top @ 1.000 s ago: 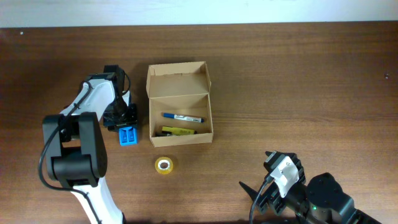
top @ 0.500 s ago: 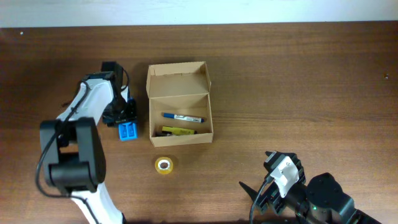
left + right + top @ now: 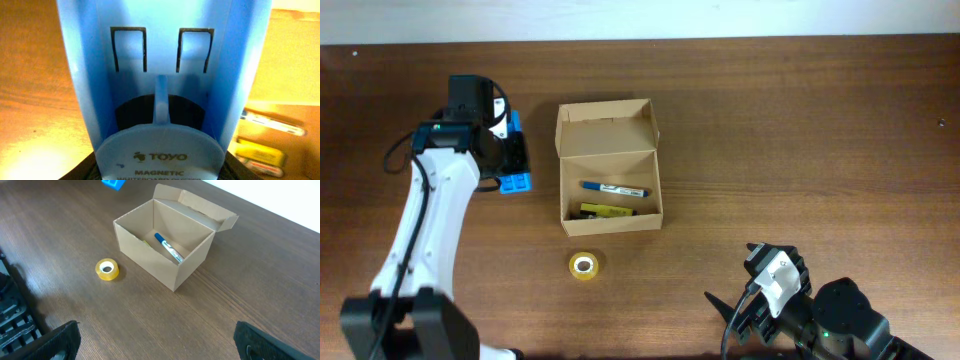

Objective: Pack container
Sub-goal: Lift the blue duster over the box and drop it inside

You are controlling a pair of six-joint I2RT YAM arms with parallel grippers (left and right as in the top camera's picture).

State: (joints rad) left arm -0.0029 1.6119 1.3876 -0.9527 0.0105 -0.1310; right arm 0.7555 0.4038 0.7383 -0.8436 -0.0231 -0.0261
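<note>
The container (image 3: 610,140) is a tan cardboard box, open, its flap lid standing at the far side. A blue marker (image 3: 614,188) and a yellow marker (image 3: 603,210) lie inside. My left gripper (image 3: 508,158) is shut on a blue whiteboard duster (image 3: 517,182) and holds it above the table, just left of the box. The duster (image 3: 160,100) fills the left wrist view, with the box (image 3: 295,60) to its right. My right gripper (image 3: 157,345) is open and empty near the front right, looking at the box (image 3: 150,270).
A yellow tape roll (image 3: 584,265) lies on the table in front of the box, and it also shows in the right wrist view (image 3: 106,269). The wooden table (image 3: 800,150) stretches bare to the right of the box.
My left arm has lifted the blue duster off the table and carried it up and back to the left. The right arm has not moved.
</note>
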